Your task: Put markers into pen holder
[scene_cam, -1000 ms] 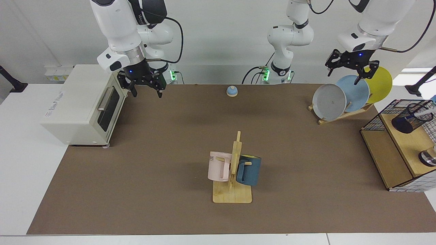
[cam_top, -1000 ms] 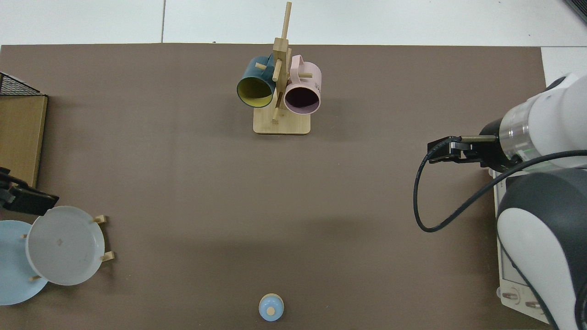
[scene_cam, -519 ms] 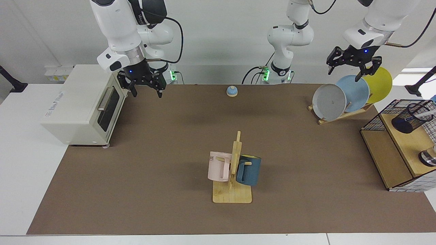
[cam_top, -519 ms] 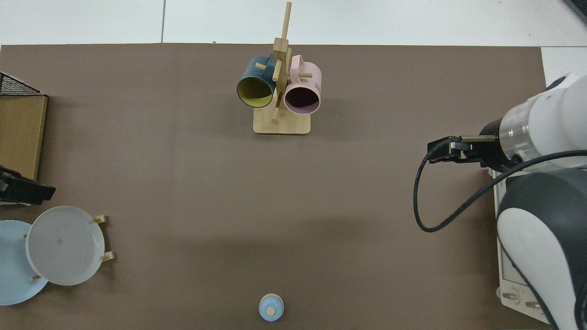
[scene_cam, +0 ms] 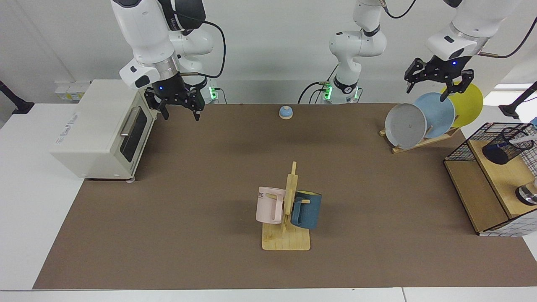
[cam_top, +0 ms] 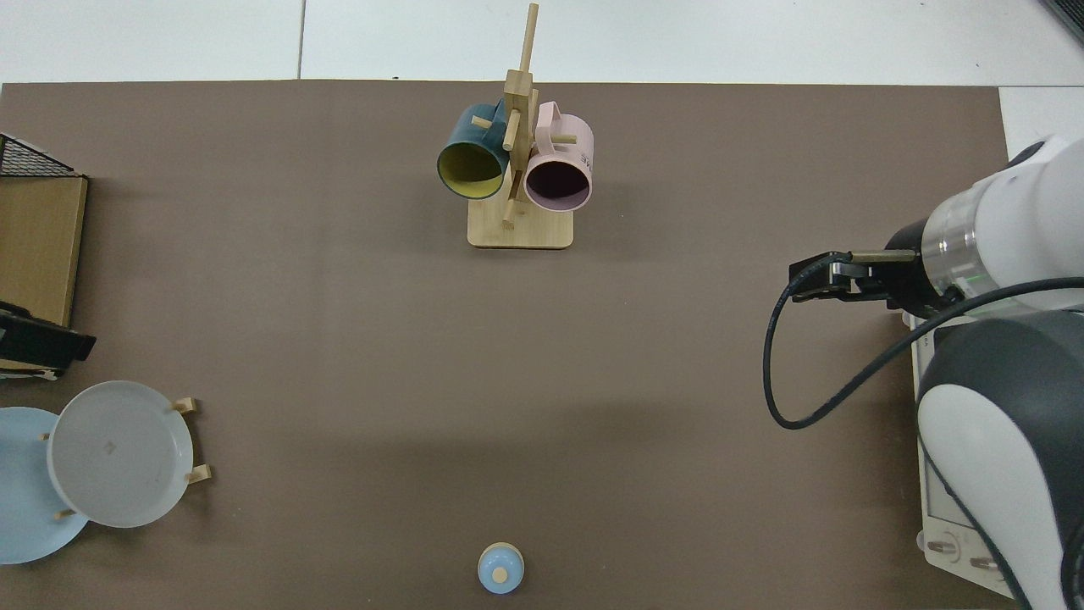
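The black wire-mesh pen holder stands on the wooden shelf at the far right edge of the facing view. A slim white marker sticks out of its mouth and leans towards that edge. My left gripper hangs open and empty in the air above the plate rack, well away from the holder. Only a black part of the left gripper shows at the top view's left edge. My right gripper is open and empty beside the toaster oven's door, where that arm waits. The right gripper appears again at the right of the top view.
A cream toaster oven sits at the facing view's left. A mug tree with a pink and a blue mug stands mid-table. A small blue bell is at the back. A plate rack and a wire basket frame with a shiny round object are at the right.
My left gripper has risen a little, still open above the plates. The right arm, the marker and the holder have not moved.
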Robot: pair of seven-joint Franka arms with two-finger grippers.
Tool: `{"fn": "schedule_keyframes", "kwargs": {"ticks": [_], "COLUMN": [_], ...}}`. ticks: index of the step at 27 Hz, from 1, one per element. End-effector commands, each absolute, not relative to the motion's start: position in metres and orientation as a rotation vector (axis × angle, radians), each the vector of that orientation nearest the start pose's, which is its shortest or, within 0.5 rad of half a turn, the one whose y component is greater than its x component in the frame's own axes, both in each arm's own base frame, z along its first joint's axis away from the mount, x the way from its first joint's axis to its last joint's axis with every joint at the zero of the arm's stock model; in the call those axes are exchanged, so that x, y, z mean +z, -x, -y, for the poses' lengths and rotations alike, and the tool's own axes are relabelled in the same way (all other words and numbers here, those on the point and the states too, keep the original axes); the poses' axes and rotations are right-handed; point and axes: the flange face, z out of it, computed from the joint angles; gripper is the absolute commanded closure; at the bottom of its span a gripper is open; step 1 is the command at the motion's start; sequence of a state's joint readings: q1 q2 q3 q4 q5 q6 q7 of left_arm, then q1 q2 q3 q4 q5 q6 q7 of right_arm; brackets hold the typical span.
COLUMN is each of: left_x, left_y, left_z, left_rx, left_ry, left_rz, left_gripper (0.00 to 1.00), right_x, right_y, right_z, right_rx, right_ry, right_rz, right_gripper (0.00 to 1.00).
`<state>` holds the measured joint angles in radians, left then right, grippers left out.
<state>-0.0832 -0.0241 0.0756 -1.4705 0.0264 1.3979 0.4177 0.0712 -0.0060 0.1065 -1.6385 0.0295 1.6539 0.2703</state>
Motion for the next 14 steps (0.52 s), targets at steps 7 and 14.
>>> {"fn": "schedule_keyframes", "kwargs": {"ticks": [7, 14], "left_x": [0.6729, 0.6726], "left_y": [-0.5258, -0.5277], "left_z": [-0.0021, -0.0009], "left_rx": [0.086, 0.076], "left_ry": [3.079, 3.095], "left_rz": [-0.619, -0.537], "left_gripper": [0.00, 0.00], "right_x": [0.6073, 0.6073], "right_y": [-0.5474, -0.5474], "right_z": [-0.0996, -0.0996], "right_rx": [-0.030, -0.030], "right_ry": [3.084, 3.084], "right_rz": [-0.178, -0.176], "right_gripper": [0.00, 0.00]}}
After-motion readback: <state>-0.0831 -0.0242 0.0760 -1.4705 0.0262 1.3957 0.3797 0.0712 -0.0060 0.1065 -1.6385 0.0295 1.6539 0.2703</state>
